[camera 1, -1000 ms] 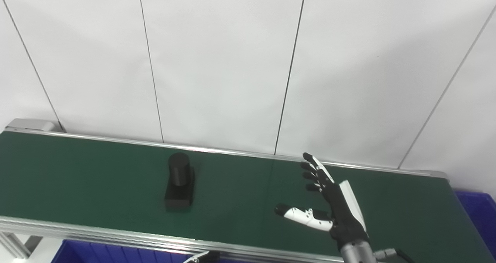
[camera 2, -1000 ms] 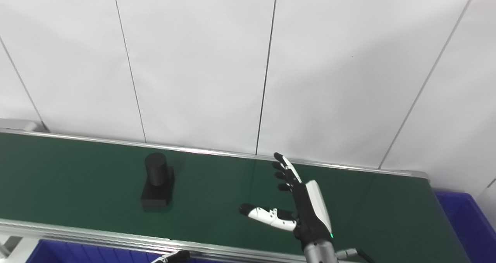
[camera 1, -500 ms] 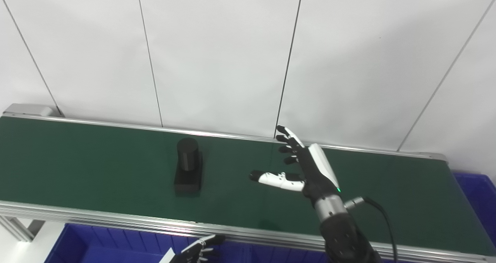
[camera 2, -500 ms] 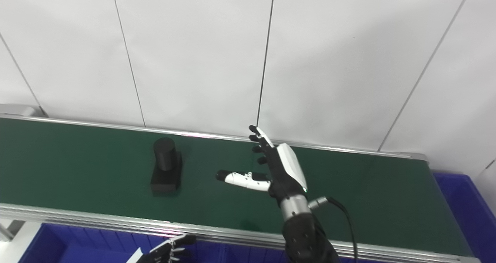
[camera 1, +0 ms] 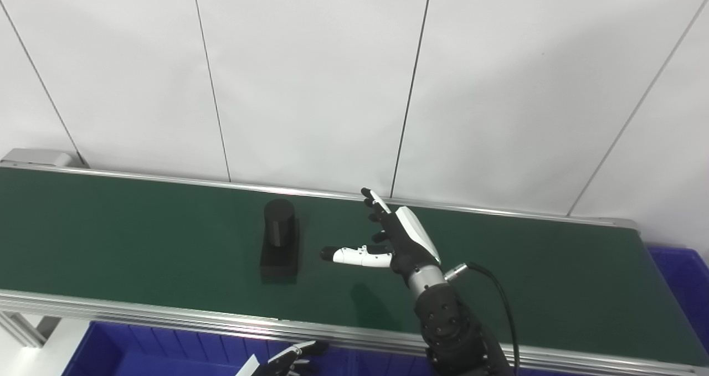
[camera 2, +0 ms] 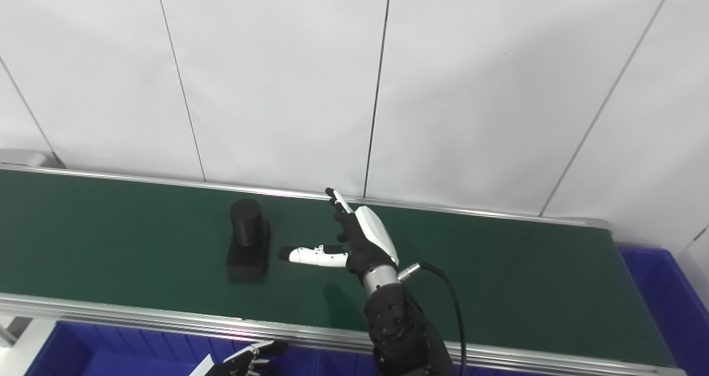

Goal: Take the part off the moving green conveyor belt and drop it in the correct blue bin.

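White wall panels (camera 1: 310, 77) back the green conveyor belt (camera 1: 138, 243); the black part (camera 1: 279, 247) stands on it, just left of the right robot hand (camera 1: 396, 237), spread wide, holding nothing

The green belt (camera 1: 138, 237) runs between metal rails. One black part (camera 1: 279, 242), a cylinder upright on a block, stands on it mid-belt.
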Available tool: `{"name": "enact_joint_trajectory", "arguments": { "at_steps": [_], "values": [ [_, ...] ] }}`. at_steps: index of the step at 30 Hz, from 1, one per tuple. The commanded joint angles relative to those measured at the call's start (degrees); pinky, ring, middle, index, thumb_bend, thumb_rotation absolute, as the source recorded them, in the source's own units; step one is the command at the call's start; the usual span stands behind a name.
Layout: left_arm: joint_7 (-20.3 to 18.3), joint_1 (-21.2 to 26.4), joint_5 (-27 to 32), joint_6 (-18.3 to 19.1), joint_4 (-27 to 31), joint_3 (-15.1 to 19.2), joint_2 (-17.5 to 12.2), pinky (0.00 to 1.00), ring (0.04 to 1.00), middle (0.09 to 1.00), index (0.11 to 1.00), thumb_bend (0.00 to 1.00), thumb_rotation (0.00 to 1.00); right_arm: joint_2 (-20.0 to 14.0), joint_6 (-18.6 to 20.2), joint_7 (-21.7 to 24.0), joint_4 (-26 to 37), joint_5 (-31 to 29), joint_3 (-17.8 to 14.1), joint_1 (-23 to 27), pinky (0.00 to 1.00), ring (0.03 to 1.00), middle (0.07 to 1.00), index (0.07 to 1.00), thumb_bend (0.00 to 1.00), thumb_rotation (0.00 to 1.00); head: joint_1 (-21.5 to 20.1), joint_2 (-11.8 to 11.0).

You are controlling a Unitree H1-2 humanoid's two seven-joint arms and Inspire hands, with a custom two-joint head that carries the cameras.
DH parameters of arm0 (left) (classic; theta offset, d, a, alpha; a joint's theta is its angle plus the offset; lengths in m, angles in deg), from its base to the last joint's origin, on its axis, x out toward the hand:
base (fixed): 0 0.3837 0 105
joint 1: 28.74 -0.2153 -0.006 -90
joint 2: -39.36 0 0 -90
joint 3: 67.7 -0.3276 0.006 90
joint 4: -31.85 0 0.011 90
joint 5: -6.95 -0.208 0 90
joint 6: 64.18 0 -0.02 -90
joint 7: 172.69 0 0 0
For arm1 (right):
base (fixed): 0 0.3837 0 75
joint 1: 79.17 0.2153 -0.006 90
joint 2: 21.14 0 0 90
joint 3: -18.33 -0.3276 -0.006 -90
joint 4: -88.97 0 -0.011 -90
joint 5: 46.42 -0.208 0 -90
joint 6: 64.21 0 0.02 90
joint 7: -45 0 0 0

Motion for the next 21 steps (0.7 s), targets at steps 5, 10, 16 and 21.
{"name": "enact_joint_trajectory", "arguments": {
  "at_steps": [5, 10, 16, 21],
  "values": [
    [0.3, 0.4, 2.5, -1.7, 1.4, -0.1, 0.2, 0.64, 0.752, 0.855, 0.842, 0.88, 0.28, 1.3, -2.0, -2.5, -2.3, 0.7, 1.6, 4.5, 0.69, 0.869, 0.937, 0.981, 0.97, 0.52, 0.4, -0.4],
    [0.7, 0.3, 3.2, -3.1, 0.9, -0.2, 0.6, 0.63, 0.742, 0.844, 0.831, 0.88, 0.27, 2.0, -2.6, -3.5, -6.2, 0.2, 2.3, 6.6, 0.77, 0.913, 0.963, 0.99, 0.97, 0.51, 0.7, -0.7],
    [0.6, -0.3, 4.2, -3.6, 1.2, -0.4, 1.0, 0.65, 0.747, 0.841, 0.825, 0.88, 0.25, 2.6, -4.2, -4.6, -11.9, -0.4, 2.8, 9.5, 0.76, 0.888, 0.953, 0.997, 0.98, 0.5, 1.4, -0.9],
    [0.4, -0.5, 4.8, -3.4, 1.3, -0.6, 1.1, 0.67, 0.755, 0.836, 0.825, 0.87, 0.24, 3.1, -6.1, -6.2, -16.5, -0.1, 3.7, 11.7, 0.77, 0.89, 0.948, 1.0, 0.98, 0.5, 1.6, -1.0]
  ]
}}
